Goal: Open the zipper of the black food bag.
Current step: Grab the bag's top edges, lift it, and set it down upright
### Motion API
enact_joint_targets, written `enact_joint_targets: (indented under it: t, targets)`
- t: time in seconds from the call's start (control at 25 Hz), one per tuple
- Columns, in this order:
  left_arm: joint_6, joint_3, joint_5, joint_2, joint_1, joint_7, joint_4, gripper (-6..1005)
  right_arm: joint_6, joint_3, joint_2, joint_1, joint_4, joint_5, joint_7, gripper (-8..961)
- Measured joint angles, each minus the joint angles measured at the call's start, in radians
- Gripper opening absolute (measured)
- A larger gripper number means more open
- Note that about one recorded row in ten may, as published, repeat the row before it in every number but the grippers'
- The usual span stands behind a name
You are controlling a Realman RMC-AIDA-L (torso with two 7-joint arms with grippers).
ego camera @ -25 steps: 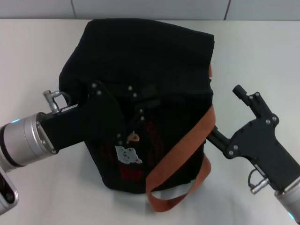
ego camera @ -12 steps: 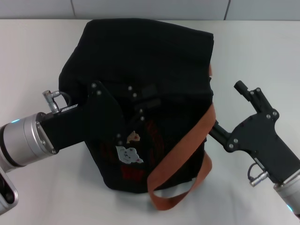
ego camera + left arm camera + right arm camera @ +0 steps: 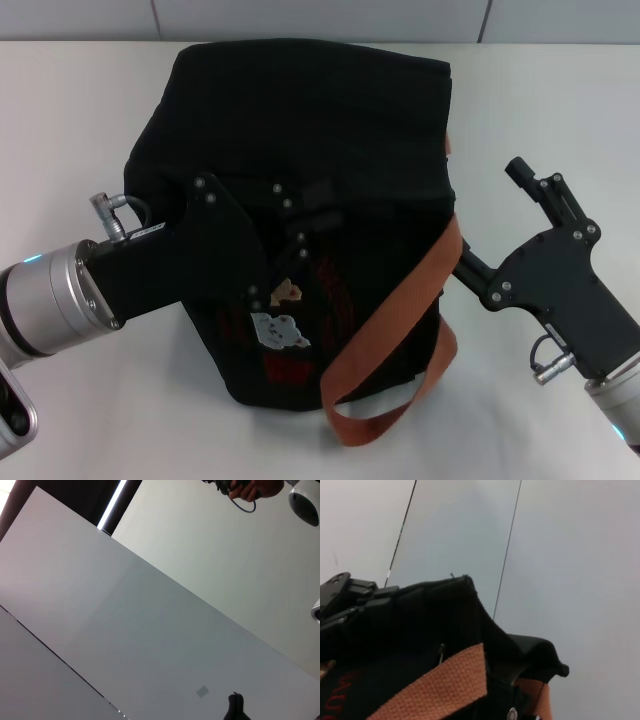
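Observation:
The black food bag (image 3: 300, 110) stands in the middle of the white table in the head view, with a brown-orange handle (image 3: 400, 320) draped down its front and bear patches (image 3: 280, 328) low on its face. My left gripper (image 3: 288, 215) grips the bag's front at the middle, black on black. On the bag's right side my right gripper (image 3: 485, 212) is open, one finger at the strap and the other pointing away. The zipper does not stand out in the head view. The right wrist view shows the bag's top corner (image 3: 462, 587) and a thin silver sliver (image 3: 441, 653) above the strap.
The white table (image 3: 80, 120) runs to a grey panelled wall behind the bag. The left wrist view shows only wall panels and a person's hand (image 3: 252, 489) far off.
My right gripper has shifted slightly away and rightward along the bag's side. The hanging handle loop has swung right, baring a pale strip at the bag's bottom. The left arm has stayed still.

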Motion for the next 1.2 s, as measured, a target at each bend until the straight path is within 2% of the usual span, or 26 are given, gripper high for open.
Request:
enact_joint_targets:
  t: [0.36, 1.2]
  targets:
    - [0.000, 0.000, 0.002, 0.000, 0.000, 0.000, 0.000, 84, 0.003, 0.019, 0.000, -0.002, -0.001, 0.001, -0.020, 831]
    - [0.002, 0.000, 0.004, 0.000, -0.001, -0.001, 0.000, 85, 0.033, -0.007, 0.000, 0.021, 0.000, -0.009, -0.026, 819]
